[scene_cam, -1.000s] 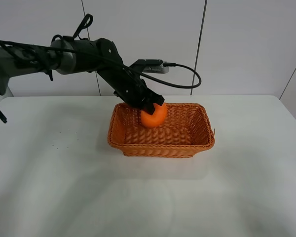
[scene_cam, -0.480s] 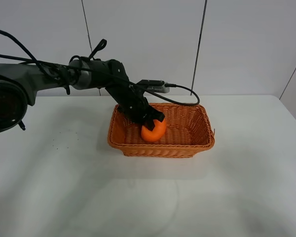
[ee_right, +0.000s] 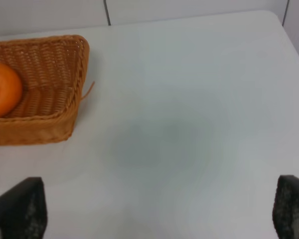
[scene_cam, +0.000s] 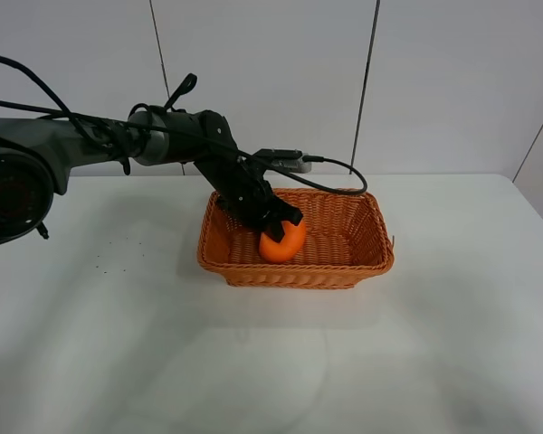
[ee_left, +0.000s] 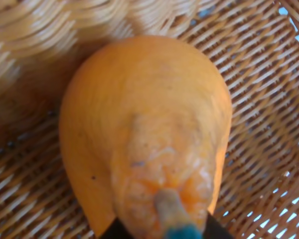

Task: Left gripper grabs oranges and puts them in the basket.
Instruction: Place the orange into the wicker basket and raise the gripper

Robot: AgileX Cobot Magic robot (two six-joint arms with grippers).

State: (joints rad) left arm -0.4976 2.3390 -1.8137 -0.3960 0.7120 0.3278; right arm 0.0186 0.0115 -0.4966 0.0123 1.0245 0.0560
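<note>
The orange [scene_cam: 283,242] is low inside the wicker basket [scene_cam: 362,267], in its left half, on or just above the woven floor. My left gripper [scene_cam: 271,220] reaches in over the basket's back-left rim and is shut on the orange from above. In the left wrist view the orange [ee_left: 144,124] fills the frame with its knobbed neck and stem toward the camera, and the black fingertips [ee_left: 114,231] pinch at its stem at the bottom edge. My right gripper [ee_right: 159,214] is open and empty over bare table; it does not show in the exterior view.
The basket stands at the back middle of the white table [scene_cam: 118,344], close to the wall. A black cable [scene_cam: 344,172] loops from the left arm over the basket's back rim. In the right wrist view the basket [ee_right: 50,124] lies off to one side.
My left gripper has lowered the orange from rim height down into the basket. Over the last half second it has barely moved.
</note>
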